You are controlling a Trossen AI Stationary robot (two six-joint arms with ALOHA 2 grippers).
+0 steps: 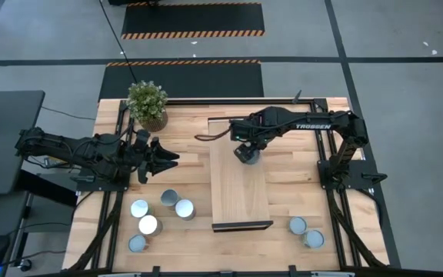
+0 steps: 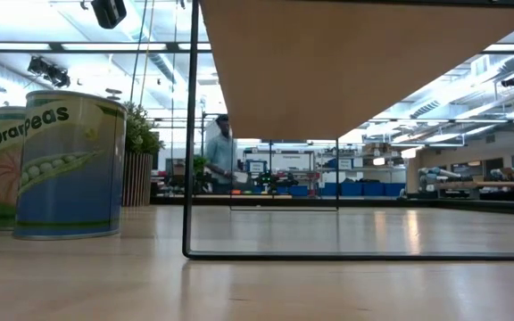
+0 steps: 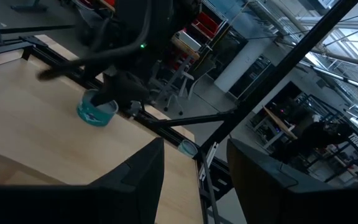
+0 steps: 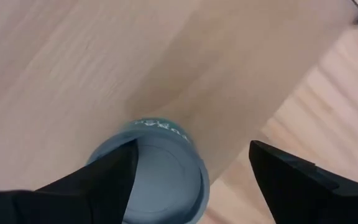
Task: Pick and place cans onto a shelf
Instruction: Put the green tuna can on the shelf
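The right gripper stands open over the far end of the shelf, its fingers wide around a teal-sided can, one finger over its top, the other well clear. The left gripper hovers part-open and empty above five cans on the tabletop. Two more cans stand near right.

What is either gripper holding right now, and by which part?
The right gripper does not grip the can on the shelf: its fingers straddle the can's rim. The left gripper holds nothing.
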